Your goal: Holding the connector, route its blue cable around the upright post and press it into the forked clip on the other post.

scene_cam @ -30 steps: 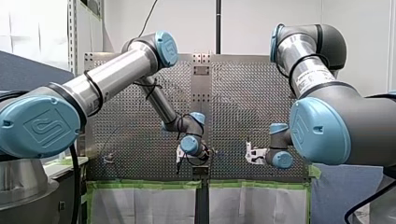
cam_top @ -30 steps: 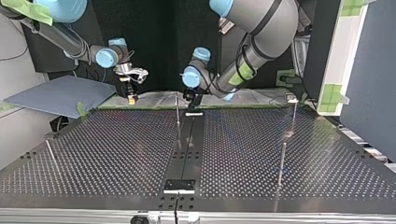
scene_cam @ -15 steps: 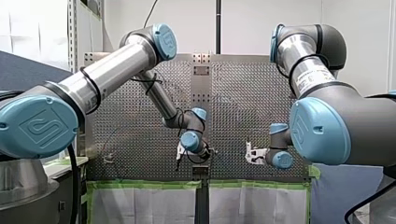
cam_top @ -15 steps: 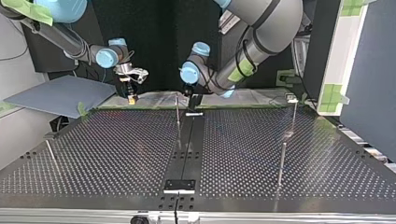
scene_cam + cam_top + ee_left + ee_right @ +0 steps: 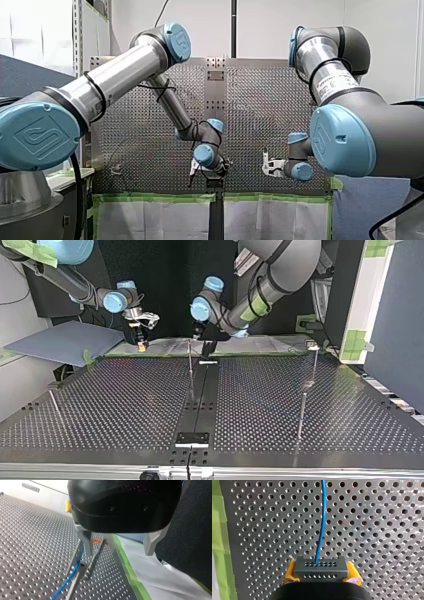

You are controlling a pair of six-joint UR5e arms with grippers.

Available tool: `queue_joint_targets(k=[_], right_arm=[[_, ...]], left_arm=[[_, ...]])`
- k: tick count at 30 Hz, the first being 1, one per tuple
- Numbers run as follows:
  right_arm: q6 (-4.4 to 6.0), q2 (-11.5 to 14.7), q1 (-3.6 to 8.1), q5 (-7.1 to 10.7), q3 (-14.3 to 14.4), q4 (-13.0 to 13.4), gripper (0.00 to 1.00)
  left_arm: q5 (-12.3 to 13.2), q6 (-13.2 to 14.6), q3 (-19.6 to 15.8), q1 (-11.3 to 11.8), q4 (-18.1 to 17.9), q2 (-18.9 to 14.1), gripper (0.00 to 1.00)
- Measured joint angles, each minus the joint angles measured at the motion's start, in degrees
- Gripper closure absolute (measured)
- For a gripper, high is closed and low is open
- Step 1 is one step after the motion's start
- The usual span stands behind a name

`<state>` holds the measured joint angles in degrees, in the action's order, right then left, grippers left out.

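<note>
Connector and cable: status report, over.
Right claw shut on connector. Blue cable leads straight ahead from it over the perforated table. Left claw open, a post and the cable close beside it.

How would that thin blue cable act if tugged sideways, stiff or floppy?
Probably floppy: the blue cable is very thin and leaves the connector in a gentle curve, not dead straight. Likely light too, so it should follow wherever the connector, clamped by the right gripper between its yellow pads, leads.
</note>
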<state>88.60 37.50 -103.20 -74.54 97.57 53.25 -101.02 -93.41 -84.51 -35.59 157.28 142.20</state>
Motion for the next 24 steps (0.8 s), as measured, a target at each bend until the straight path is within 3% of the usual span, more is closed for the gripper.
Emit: queue_joint_targets(k=[24], right_arm=[[0.1, 0.0, 0.29, 0.06, 0.0, -0.4, 1.0]], left_arm=[[-1.4, -0.1, 0.0, -1.5, -0.5, -1.1, 0.0]])
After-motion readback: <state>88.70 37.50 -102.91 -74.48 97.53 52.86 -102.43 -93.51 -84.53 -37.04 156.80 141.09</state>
